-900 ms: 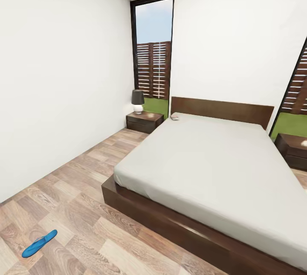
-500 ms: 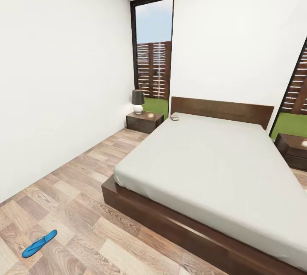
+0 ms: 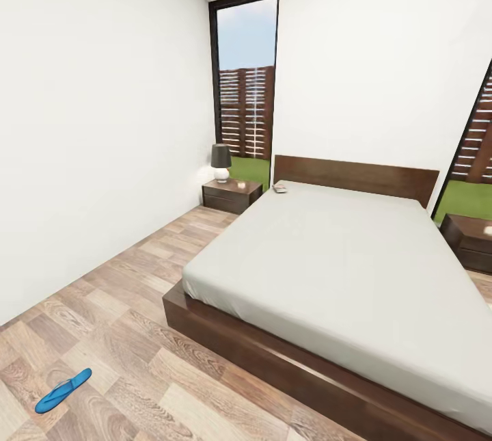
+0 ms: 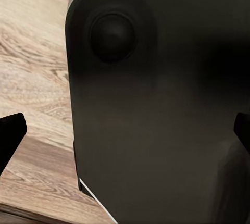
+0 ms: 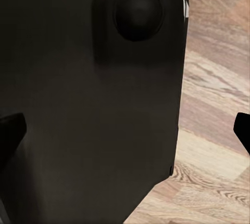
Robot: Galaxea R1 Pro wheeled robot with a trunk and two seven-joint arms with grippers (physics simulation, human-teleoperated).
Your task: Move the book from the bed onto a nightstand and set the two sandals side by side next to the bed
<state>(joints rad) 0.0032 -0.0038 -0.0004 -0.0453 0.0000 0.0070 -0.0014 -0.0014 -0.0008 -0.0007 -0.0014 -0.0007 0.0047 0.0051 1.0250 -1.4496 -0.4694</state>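
Lying unmoved since before, the book (image 3: 280, 187) stays on the bed (image 3: 342, 270), one sandal (image 3: 63, 390) on the floor; both claws' tips spread apart.

The left gripper (image 4: 125, 135) has its two dark fingertips (image 4: 10, 135) spread wide apart at the picture's edges, pointed at a dark rounded part of the robot's own body (image 4: 156, 104). The right gripper (image 5: 125, 130) is likewise spread wide, facing the same dark body (image 5: 88, 104)
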